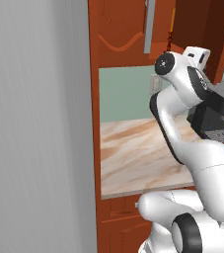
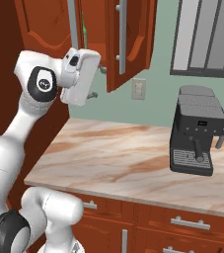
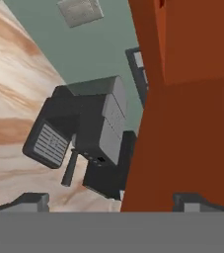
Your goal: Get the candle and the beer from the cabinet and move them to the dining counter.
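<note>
While my jaws stand wide and empty by the cabinet [image 2: 128, 44], candle [image 1: 171, 24] and beer [image 2: 84, 29] remain unfetched.

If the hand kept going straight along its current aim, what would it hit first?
Probably the cabinet door, which looks nearest ahead of the open hand; the coffee machine sits beyond, though depth is hard to judge.
</note>
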Tool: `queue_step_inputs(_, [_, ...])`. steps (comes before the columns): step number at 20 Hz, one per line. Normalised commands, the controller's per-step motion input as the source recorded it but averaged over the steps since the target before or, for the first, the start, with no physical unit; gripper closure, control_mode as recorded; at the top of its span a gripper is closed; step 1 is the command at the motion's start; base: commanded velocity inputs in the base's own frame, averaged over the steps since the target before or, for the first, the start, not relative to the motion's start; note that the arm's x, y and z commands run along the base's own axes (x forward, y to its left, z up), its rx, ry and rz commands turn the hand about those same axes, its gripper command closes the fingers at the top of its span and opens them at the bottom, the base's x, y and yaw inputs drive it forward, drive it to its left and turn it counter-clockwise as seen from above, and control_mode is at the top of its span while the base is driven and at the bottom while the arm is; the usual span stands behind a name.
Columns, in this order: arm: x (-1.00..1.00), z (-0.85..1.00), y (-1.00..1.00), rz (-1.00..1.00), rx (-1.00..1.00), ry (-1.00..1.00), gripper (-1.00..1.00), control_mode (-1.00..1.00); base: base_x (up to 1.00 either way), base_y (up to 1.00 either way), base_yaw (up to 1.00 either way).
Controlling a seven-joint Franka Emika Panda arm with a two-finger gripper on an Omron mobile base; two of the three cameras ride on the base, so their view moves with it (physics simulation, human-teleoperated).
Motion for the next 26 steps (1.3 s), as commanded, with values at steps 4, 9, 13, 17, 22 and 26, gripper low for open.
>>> queue_step_inputs(4, [0.48, -0.04, -0.61, 0.0, -0.01, 0.14, -1.0, -1.0, 0.0, 0.0, 0.0])
queue_step_inputs(9, [0.21, -0.13, -0.74, 0.0, 0.0, 0.09, -1.0, -1.0, 0.0, 0.0, 0.0])
queue_step_inputs(13, [0.0, -0.12, -0.8, 0.0, 0.0, 0.01, -1.0, -1.0, 0.0, 0.0, 0.0])
queue_step_inputs(17, [0.0, -0.04, -0.76, 0.0, 0.0, 0.0, -1.0, -1.0, 0.0, 0.0, 0.0])
queue_step_inputs(22, [0.27, -0.01, -0.69, 0.0, 0.0, 0.03, -1.0, -1.0, 0.0, 0.0, 0.0])
queue_step_inputs(26, [0.19, -0.1, -0.3, 0.0, 0.01, 0.0, -1.0, -1.0, 0.0, 0.0, 0.0])
